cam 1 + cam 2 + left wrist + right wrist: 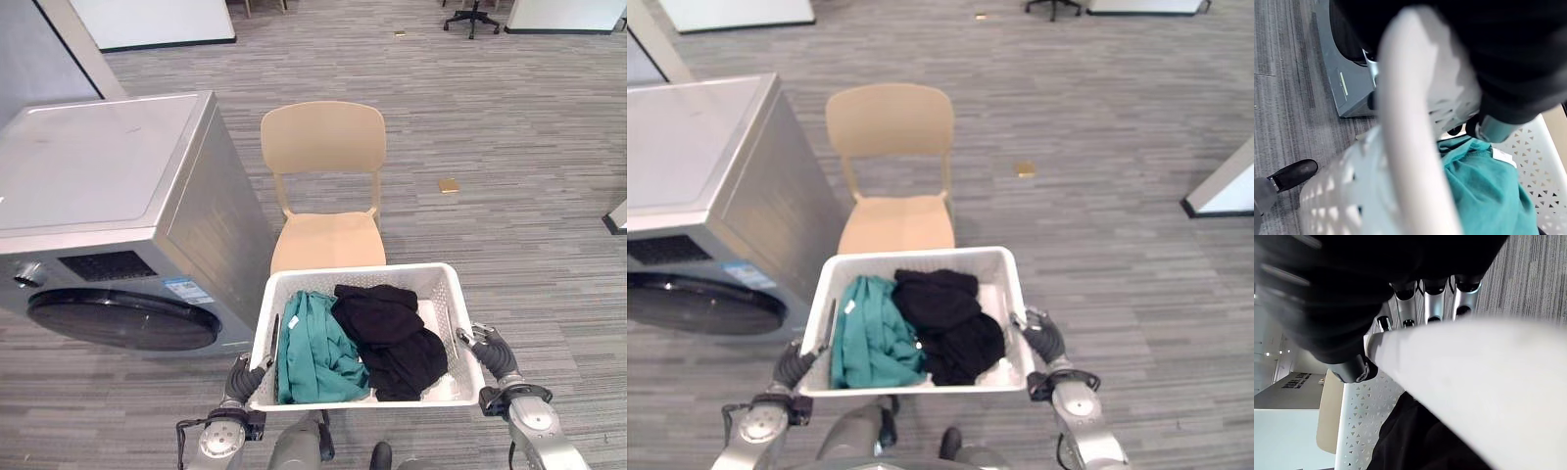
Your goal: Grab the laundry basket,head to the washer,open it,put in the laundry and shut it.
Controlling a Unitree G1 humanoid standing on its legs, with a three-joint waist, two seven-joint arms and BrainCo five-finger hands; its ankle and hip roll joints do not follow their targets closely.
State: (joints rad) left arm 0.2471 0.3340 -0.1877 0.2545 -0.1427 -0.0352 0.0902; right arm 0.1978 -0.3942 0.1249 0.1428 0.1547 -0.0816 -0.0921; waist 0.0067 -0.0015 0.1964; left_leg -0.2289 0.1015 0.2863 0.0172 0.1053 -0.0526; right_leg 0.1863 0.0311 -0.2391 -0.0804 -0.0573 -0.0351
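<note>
You've got the laundry basket (446, 284) up off the floor, low in the middle of the frame, carried between both arms: the left robot hand (238, 377) is wrapped on the rim at the basket's lower left corner, the right robot hand (493, 351) is curled on the rim at its right edge, and the right wrist view shows its fingers (1434, 303) hooked over that white rim. Inside lie a teal garment (312, 352) on the left and a black garment (392, 338) touching it on the right. The washer (108, 186) sits at the left of the frame, its round door (122, 319) shut, with a beige chair (325, 186) just beside it, right behind the basket. So I'd call this the carry-to-the-washer step, nearly done. Next you'll likely need somewhere to park the basket, perhaps that chair seat, freeing a hand for the door.
</note>
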